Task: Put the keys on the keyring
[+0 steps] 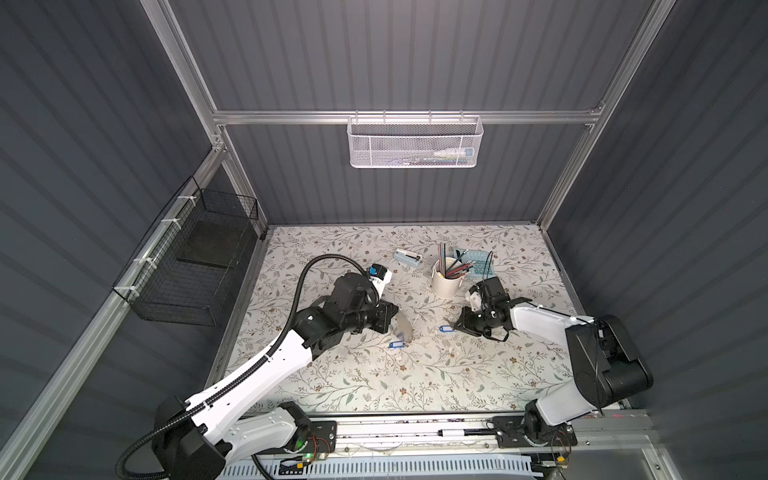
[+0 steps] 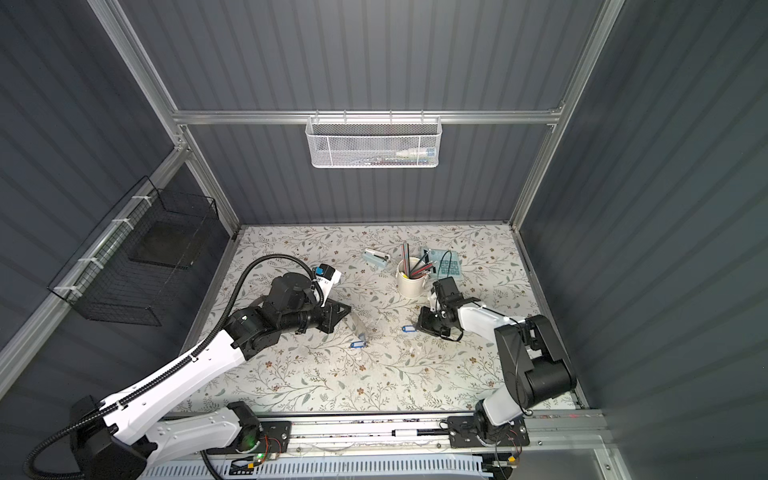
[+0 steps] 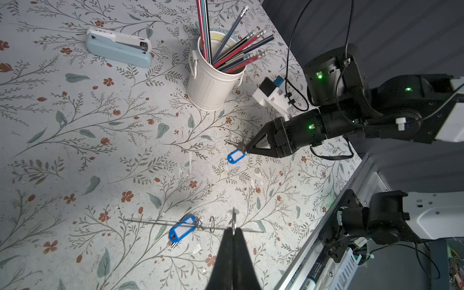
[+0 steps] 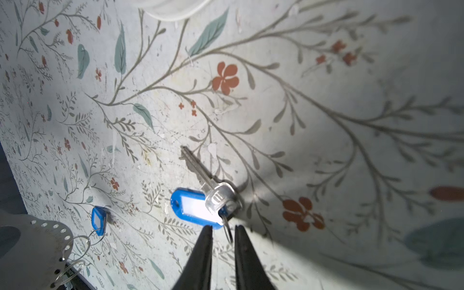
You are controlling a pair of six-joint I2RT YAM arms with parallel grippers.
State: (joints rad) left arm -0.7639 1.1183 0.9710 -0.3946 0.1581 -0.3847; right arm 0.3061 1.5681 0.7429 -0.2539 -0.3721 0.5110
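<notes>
The keyring (image 1: 402, 328) (image 2: 360, 326), a thin grey plate with holes along its rim (image 4: 37, 241), stands on edge in my left gripper (image 3: 233, 229) (image 1: 395, 318), which is shut on its rim. One key's blue tag (image 3: 182, 228) (image 4: 99, 221) (image 1: 396, 345) hangs from a wire loop on the keyring, resting on the mat. The other key (image 4: 198, 165), with its blue tag (image 4: 193, 207) (image 3: 235, 156) (image 1: 444, 329), lies flat on the mat. My right gripper (image 4: 223, 229) (image 3: 247, 150) (image 1: 456, 326) is low at that key, its jaws a narrow gap apart around the key's small split ring.
A white cup (image 1: 442, 286) of pencils stands just behind the right gripper, with a pale blue stapler (image 1: 408, 257) and a calculator (image 1: 478, 266) near it. A black wire basket (image 1: 195, 266) hangs on the left wall. The metal rail (image 1: 415, 432) runs along the front edge.
</notes>
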